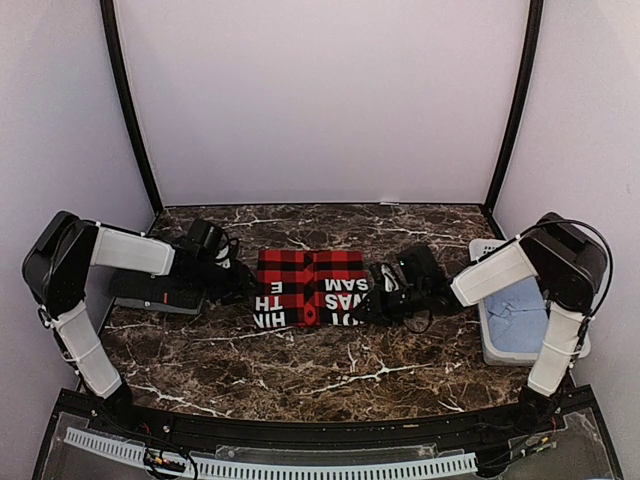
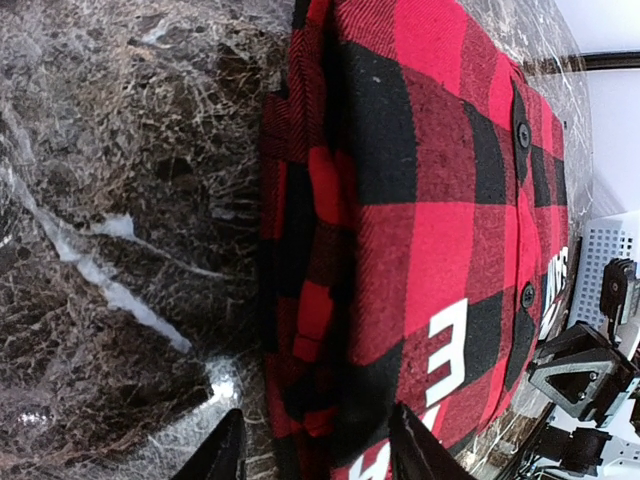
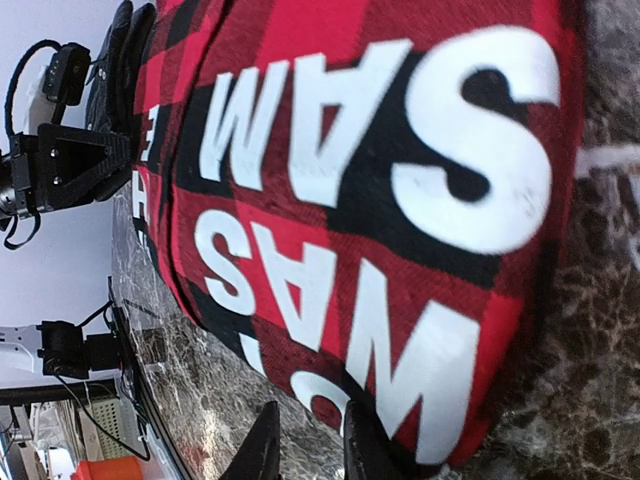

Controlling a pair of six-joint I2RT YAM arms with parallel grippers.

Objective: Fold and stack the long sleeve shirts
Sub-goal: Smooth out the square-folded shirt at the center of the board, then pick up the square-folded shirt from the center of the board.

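Soft even light; faint glare on marble tabletop (image 2: 225,385); soft-focus wrist close-ups.

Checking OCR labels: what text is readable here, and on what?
"SAM": white block letters on the flannel shirt.
"WAS": next line, same shirt.
"E", "TH", "HIN": cut-off fragments past the fold, same shirt.
A third line under "WAS" is cut off, unreadable.
Nothing else legible.

The folded red-and-black check flannel shirt (image 1: 311,287) lies in the middle of the brown marble table (image 1: 330,375), between the left gripper (image 1: 240,281) and the right gripper (image 1: 368,301). The dark charcoal folded shirt (image 1: 150,293) lies at the left, and the white plastic tray (image 1: 494,348) stands at the right edge.
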